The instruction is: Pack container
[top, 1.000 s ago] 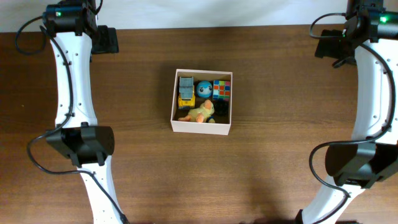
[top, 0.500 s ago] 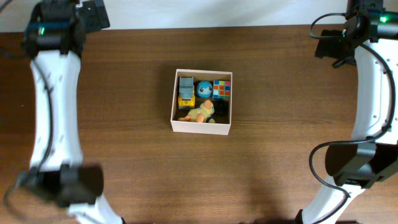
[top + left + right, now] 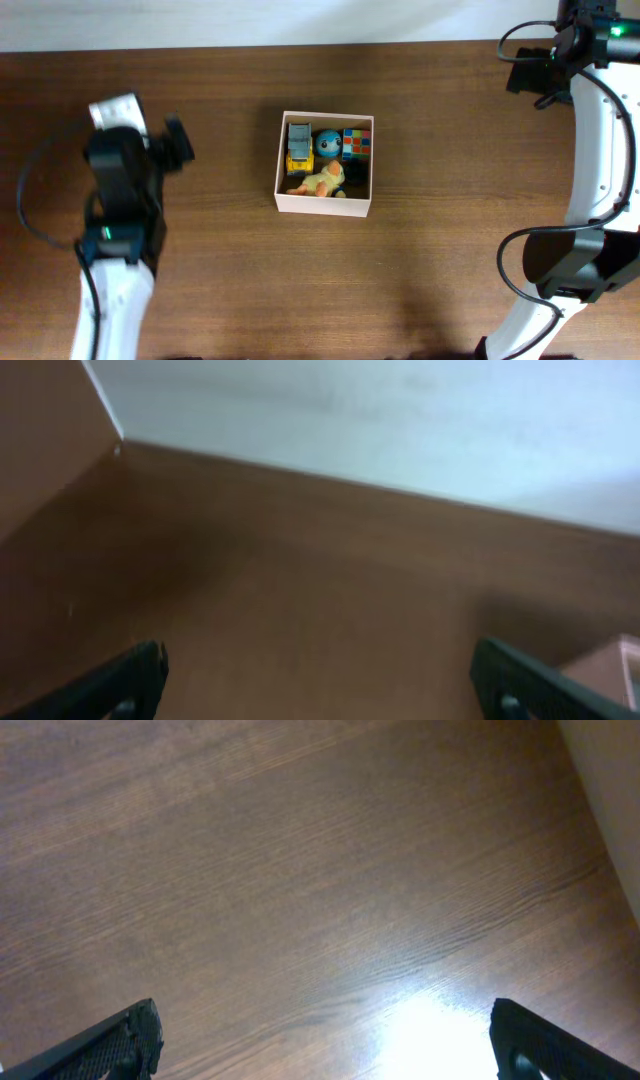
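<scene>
The container point(image 3: 323, 206) is a square white box at the table's middle. It holds a yellow and grey toy truck point(image 3: 299, 147), a blue ball point(image 3: 327, 142), a colourful cube point(image 3: 356, 143) and a yellow plush duck point(image 3: 322, 181). My left gripper point(image 3: 176, 146) is well to the left of the box, blurred, and points toward the back wall. In the left wrist view it point(image 3: 320, 690) is open and empty, with a corner of the box point(image 3: 612, 663) at the right edge. My right gripper point(image 3: 527, 76) is at the back right; the right wrist view shows it point(image 3: 325, 1045) open over bare wood.
The brown wooden table point(image 3: 450, 250) runs to a white wall point(image 3: 400, 420) at the back. The right arm's base point(image 3: 560, 265) stands at the front right. The left arm's body point(image 3: 115, 215) lies over the table's left side.
My left arm has swung from the back left corner forward over the table's left side, its gripper now turned toward the back wall. The right arm and the toys have not moved.
</scene>
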You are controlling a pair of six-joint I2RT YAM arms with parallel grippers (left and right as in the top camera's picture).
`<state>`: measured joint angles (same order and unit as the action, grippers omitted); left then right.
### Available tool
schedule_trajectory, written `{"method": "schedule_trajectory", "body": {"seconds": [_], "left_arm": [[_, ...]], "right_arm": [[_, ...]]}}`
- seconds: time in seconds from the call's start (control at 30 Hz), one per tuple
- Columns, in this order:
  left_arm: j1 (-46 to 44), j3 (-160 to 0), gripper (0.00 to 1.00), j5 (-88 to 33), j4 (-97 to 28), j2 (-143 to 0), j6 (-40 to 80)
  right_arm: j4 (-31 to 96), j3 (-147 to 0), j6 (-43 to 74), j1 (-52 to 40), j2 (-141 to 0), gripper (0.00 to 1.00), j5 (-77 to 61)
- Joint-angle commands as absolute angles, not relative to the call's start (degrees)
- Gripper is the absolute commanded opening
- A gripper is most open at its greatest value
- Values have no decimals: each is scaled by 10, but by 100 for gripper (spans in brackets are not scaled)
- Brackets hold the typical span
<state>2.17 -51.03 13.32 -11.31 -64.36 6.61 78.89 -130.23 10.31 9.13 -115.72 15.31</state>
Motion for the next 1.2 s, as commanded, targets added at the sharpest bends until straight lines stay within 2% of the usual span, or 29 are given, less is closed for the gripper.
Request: {"method": "schedule_trajectory", "body": {"seconds": [0.0,0.27,0.67,1.17], "left_arm": [[22,-422,99,126,-84,-550,69],[22,-241,99,127,-60,-347,69],[22,-79,99,129,-61,-131,69],[51,-42,99,108,-105,-32,69]], "right_arm": [[789,-1303,103,90,-1157,99,152],[789,-1303,103,90,-1157,99,152],[789,-1303,103,90,-1157,99,152],[789,-1303,103,90,-1157,99,152]]}}
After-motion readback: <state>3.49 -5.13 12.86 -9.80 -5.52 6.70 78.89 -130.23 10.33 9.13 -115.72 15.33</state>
